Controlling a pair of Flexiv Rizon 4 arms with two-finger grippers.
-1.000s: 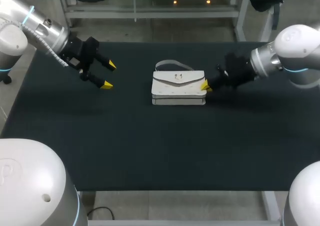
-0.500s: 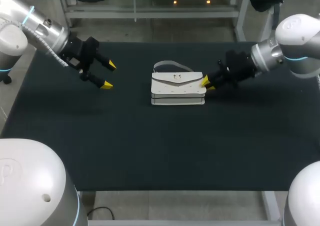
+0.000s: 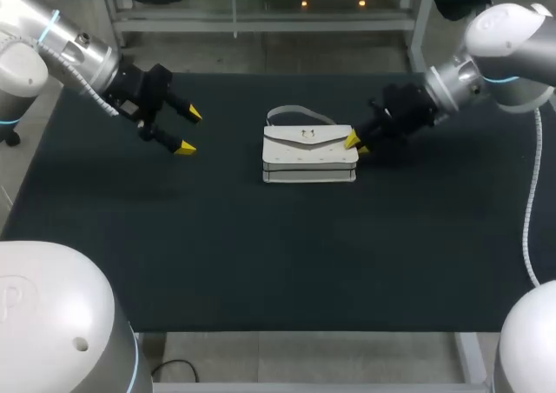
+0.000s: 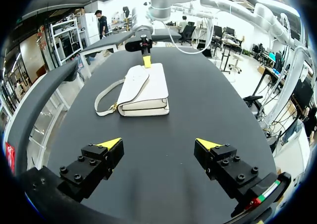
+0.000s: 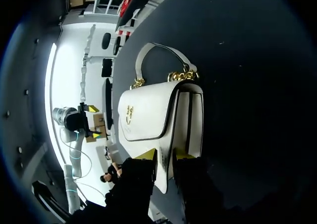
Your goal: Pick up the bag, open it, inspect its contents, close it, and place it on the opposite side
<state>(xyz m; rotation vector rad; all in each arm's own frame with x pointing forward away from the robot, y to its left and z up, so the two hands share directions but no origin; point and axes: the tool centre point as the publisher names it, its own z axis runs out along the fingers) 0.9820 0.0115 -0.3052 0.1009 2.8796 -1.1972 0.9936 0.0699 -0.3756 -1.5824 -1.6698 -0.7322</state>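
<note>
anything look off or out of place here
Nothing stands out. The white bag lies flat, flap closed, strap looped beside it, no damage visible. The right pincer grips one end; the left pincer hangs open, apart from it.

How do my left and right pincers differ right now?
The left pincer stands wide open; the right pincer is narrowed onto the end of the bag. The left pincer is well clear of the bag, with nothing between its fingers; the right pincer touches it. Both have yellow tips.
</note>
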